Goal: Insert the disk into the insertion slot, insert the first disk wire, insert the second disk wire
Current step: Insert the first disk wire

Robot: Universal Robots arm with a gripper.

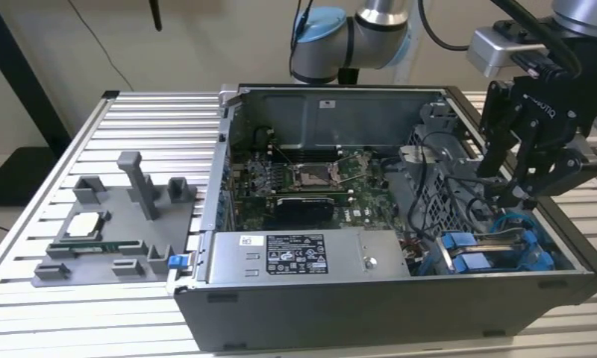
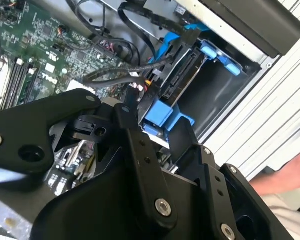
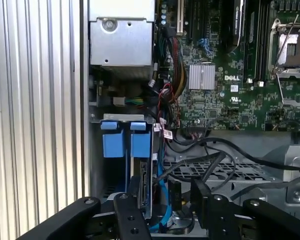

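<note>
Disk (image 3: 142, 186) was seated in the slot (image 1: 492, 252) at 4 o'clock of the case (image 1: 378, 306), connector edge bared, presumably for wiring; tool (image 1: 518, 200) hung just over it, jaws part open astride a black wire plug (image 3: 173, 192), apparently not yet clamping it.

disk (image 3: 144, 182): edge-on in the first wrist view, one end hidden from you behind the gripper (image 3: 168, 197) | black wires (image 3: 225, 150): you cannot tell where any of them plugs in | hand (image 2: 289, 175): blurred, cut off at the second wrist view's edge | insertion slot (image 1: 498, 250): its inside hidden from you in the exterior view under blue tabs (image 1: 465, 253) and cables
</note>
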